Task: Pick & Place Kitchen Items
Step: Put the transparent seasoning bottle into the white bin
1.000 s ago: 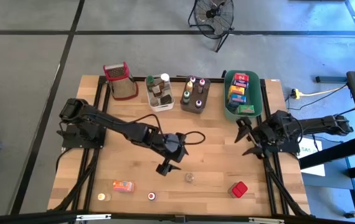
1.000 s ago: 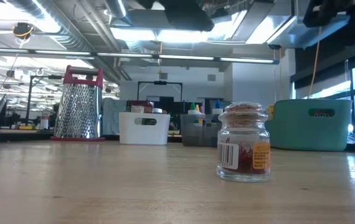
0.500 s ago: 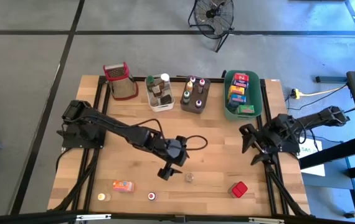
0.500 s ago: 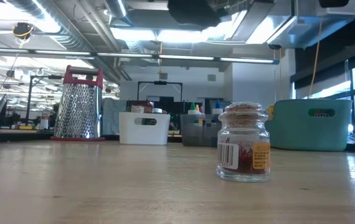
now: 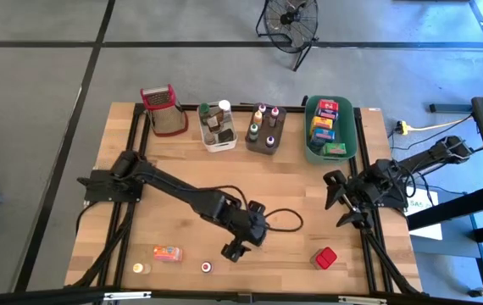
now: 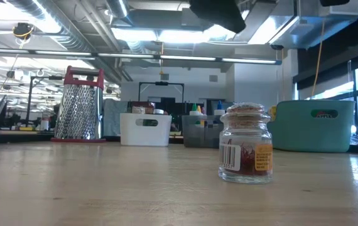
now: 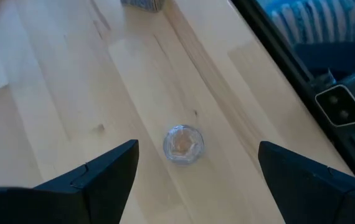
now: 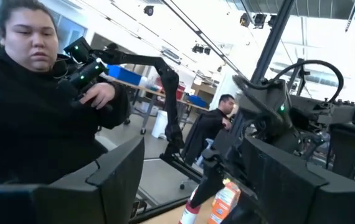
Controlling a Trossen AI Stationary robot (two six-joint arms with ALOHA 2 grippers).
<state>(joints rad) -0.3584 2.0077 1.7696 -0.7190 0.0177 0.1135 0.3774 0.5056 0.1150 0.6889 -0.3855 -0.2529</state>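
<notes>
Left end effector wide open, empty, above small jar near counter front edge; off-centre descent risks toppling jar.

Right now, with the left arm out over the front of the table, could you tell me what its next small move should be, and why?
Probably lower the left gripper straight down around the small glass jar. In its wrist view the jar stands upright on the bare wooden table, between the spread fingers, and nothing touches it yet. The right gripper waits at the table's right edge.
</notes>
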